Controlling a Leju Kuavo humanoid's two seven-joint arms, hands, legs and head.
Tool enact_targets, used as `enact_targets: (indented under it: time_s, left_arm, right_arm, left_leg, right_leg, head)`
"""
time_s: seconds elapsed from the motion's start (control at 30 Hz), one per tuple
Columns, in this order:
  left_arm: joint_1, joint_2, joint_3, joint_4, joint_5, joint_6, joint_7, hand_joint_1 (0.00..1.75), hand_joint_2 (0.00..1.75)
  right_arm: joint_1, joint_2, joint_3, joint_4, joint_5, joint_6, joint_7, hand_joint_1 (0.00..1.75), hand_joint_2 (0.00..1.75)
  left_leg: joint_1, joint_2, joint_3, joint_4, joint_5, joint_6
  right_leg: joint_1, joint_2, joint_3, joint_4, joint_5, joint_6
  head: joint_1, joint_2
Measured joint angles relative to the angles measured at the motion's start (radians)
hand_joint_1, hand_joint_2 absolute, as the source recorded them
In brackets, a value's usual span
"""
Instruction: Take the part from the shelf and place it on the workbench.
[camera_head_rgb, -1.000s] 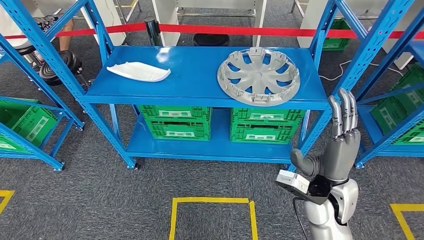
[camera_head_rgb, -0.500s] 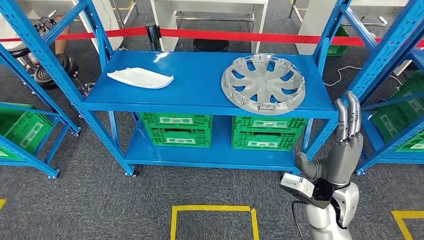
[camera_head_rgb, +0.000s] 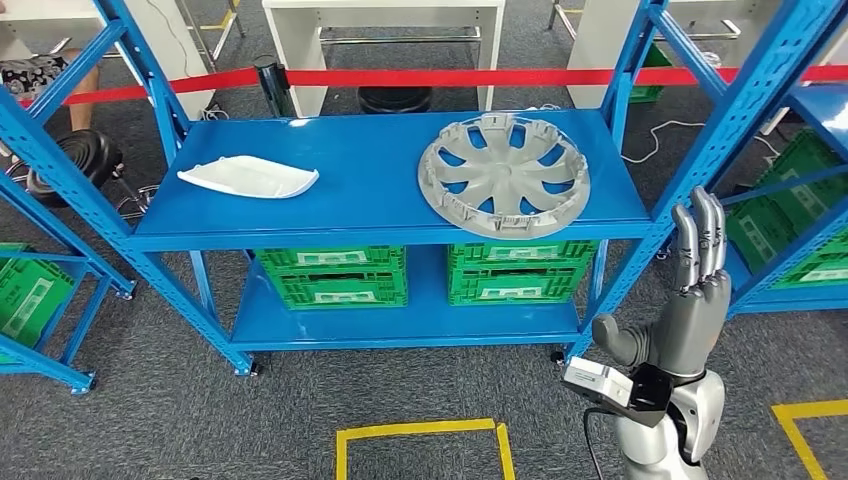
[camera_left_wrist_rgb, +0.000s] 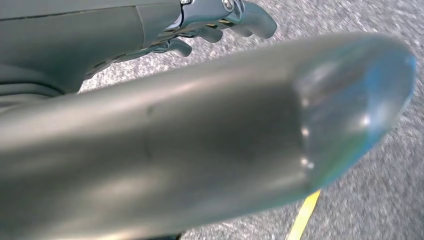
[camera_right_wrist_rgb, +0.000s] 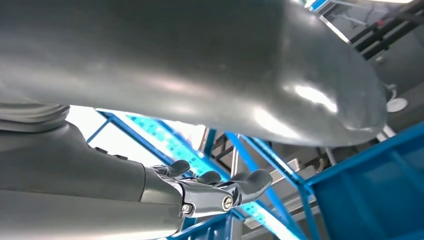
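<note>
The grey wheel cover (camera_head_rgb: 504, 174) is laid flat on the right half of the top board of the blue shelf (camera_head_rgb: 380, 215), near the front edge, so it can be reached from the robot's side. A white curved part (camera_head_rgb: 248, 178) is placed well apart on the left half. The right hand (camera_head_rgb: 688, 290) is held upright in front of the shelf post, fingers straight and close together, nothing gripped, probably prepared for the reach. The left hand (camera_left_wrist_rgb: 150, 145) is seen above the floor; whether it is open or closed cannot be told
</note>
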Motion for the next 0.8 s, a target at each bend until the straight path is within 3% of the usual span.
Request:
enact_targets:
  time_s: [0.1,0.13,0.17,0.2,0.27,0.33,0.37,0.47,0.57,0.7,0.8]
  left_arm:
    - [0.003,0.002,0.000,0.000,0.005,0.000,-0.002,0.00,0.00]
    - [0.005,0.002,0.000,0.001,0.005,0.000,-0.002,0.00,0.00]
    - [0.008,0.003,0.000,0.001,0.005,0.000,-0.002,0.00,0.00]
    - [0.009,0.003,0.000,0.001,0.006,0.000,-0.002,0.00,0.00]
    - [0.011,0.004,0.000,0.001,0.007,-0.001,-0.003,0.00,0.00]
    - [0.009,0.005,0.000,0.002,0.007,-0.001,-0.007,0.00,0.00]
    - [0.008,0.004,0.000,0.002,0.007,-0.001,-0.009,0.00,0.00]
    - [0.006,0.002,0.000,0.001,0.007,-0.001,-0.017,0.00,0.00]
    - [0.005,0.002,0.000,0.000,0.006,-0.001,-0.021,0.00,0.00]
    - [0.003,0.000,0.000,0.000,0.005,-0.001,-0.019,0.00,0.00]
    - [0.001,0.000,0.000,0.000,0.007,0.002,-0.013,0.00,0.00]
  right_arm:
    - [-0.002,0.001,0.001,-0.001,0.000,0.004,0.000,0.00,0.00]
    - [-0.001,0.001,0.001,-0.001,0.000,0.005,0.000,0.00,0.00]
    - [-0.001,0.001,0.001,-0.001,0.000,0.005,0.000,0.00,0.00]
    - [0.000,0.001,0.001,-0.001,0.000,0.005,0.000,0.00,0.00]
    - [0.000,0.002,0.001,-0.001,0.001,0.003,-0.001,0.00,0.00]
    - [0.001,0.002,0.001,-0.001,0.008,-0.004,-0.005,0.00,0.00]
    - [0.002,0.002,0.001,-0.001,0.015,-0.010,-0.007,0.00,0.00]
    - [0.005,0.002,0.002,-0.001,0.034,-0.025,-0.009,0.00,0.00]
    - [0.005,0.002,0.002,-0.001,0.039,-0.030,-0.009,0.00,0.00]
    - [0.008,0.002,0.002,-0.001,0.041,-0.037,-0.008,0.00,0.00]
    - [0.011,0.002,0.002,-0.001,0.041,-0.040,-0.008,0.00,0.00]
  left_leg:
    - [0.005,-0.048,-0.079,0.169,-0.086,-0.015]
    - [0.005,-0.051,-0.109,0.224,-0.102,-0.017]
    - [0.006,-0.053,-0.126,0.249,-0.099,-0.018]
    - [0.006,-0.054,-0.125,0.234,-0.076,-0.018]
    - [0.008,-0.062,-0.073,0.107,0.001,-0.014]
    - [0.007,-0.072,-0.023,-0.008,0.043,-0.007]
    - [0.007,-0.076,-0.013,-0.033,0.047,-0.004]
    - [0.006,-0.079,-0.010,-0.038,0.047,0.003]
    - [0.004,-0.082,-0.010,-0.038,0.047,0.011]
    - [0.003,-0.083,-0.010,-0.037,0.045,0.016]
    - [-0.003,-0.083,-0.011,-0.032,0.040,0.025]
  right_leg:
    - [-0.005,0.028,0.005,-0.005,0.004,-0.008]
    - [-0.005,0.040,0.005,-0.004,0.003,-0.008]
    - [-0.006,0.052,0.006,-0.004,0.002,-0.008]
    - [-0.006,0.064,0.007,-0.004,0.001,-0.007]
    - [-0.008,0.081,0.013,-0.004,-0.003,-0.002]
    - [-0.005,0.091,0.016,-0.001,-0.009,0.006]
    - [-0.003,0.095,0.015,0.000,-0.012,0.006]
    - [0.000,0.093,0.017,-0.005,-0.012,-0.002]
    - [-0.001,0.089,0.023,-0.013,-0.010,0.002]
    - [-0.002,0.089,0.027,-0.020,-0.009,0.016]
    - [-0.008,0.089,0.029,-0.026,-0.008,0.034]
  head:
    - [-0.003,0.000]
    - [-0.003,0.000]
    - [-0.003,0.000]
    - [-0.003,0.000]
    - [-0.004,0.000]
    - [-0.005,0.000]
    - [-0.006,0.000]
    - [-0.006,0.000]
    - [-0.006,0.000]
    - [-0.006,0.000]
    - [-0.006,0.000]
